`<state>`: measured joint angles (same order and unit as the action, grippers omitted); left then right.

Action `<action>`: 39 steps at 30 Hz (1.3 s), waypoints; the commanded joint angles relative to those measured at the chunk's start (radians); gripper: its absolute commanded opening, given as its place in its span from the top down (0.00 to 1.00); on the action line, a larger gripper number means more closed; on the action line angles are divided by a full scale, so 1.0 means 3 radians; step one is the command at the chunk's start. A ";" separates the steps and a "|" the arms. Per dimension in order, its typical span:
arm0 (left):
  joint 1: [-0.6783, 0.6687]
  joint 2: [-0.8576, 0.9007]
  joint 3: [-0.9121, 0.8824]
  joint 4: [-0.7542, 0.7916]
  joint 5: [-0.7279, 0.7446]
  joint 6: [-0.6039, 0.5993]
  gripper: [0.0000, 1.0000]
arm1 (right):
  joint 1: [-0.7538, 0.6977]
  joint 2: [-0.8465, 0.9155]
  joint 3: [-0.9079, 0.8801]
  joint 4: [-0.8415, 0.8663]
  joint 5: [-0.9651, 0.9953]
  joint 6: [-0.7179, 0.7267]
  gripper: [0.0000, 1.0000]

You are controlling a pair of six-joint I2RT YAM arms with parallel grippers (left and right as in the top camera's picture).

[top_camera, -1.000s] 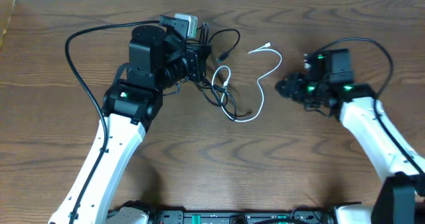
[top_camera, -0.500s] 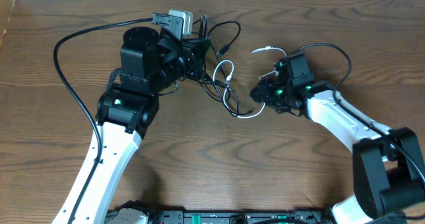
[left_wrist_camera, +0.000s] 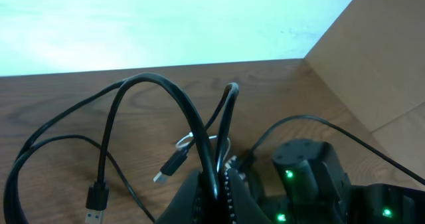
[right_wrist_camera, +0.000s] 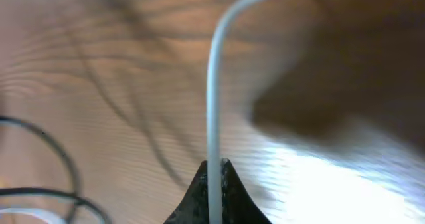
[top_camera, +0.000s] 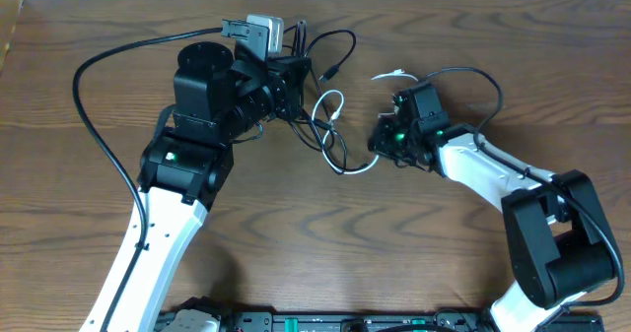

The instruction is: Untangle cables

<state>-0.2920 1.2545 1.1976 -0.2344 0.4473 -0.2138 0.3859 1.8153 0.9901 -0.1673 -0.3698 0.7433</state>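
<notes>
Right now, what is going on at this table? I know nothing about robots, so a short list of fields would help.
Surface: brown wooden table
Left gripper: shut on the thin black cable, which arches up above its fingers
Right gripper: shut on the thin white cable
Tangle: the two cables cross on the table between the grippers, not yet separated

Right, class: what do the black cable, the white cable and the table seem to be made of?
The black cable: likely rubbery plastic sheath, smooth, slight sheen, bends in loose loops. The white cable: similar smooth plastic, though blurred. The table: wood or wood-look laminate, brown grain lines; cannot tell which.
</notes>
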 commanded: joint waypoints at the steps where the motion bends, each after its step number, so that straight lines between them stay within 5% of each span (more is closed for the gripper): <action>1: -0.0008 -0.0058 -0.0009 -0.0041 0.0010 -0.0014 0.92 | 0.0001 -0.0003 0.0034 0.0263 -0.0443 0.0014 0.99; 9: -0.0008 0.0159 -0.0009 -0.0188 -0.0267 0.0117 0.92 | -0.0443 -0.0621 0.0036 0.0102 -0.0738 -0.0093 0.99; 19: 0.0161 0.0327 -0.0009 -0.0221 -0.1300 0.0342 0.92 | -0.1589 -0.1677 0.0036 -0.0921 -0.0782 -0.0735 0.99; 29: 0.0882 0.0327 -0.0009 -0.0432 -0.1305 0.0350 0.92 | -0.3091 -0.2149 0.0036 -0.1506 -0.1347 -0.1289 0.99; 39: 0.1437 0.0327 -0.0009 -0.0439 -0.1245 0.0322 0.92 | -0.3864 -0.2148 0.0036 -0.1808 -0.1465 -0.1601 0.99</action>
<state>0.1032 1.3575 1.1973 -0.3687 0.0750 -0.1291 -0.7338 1.1793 0.9932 -0.6991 -0.7708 0.3225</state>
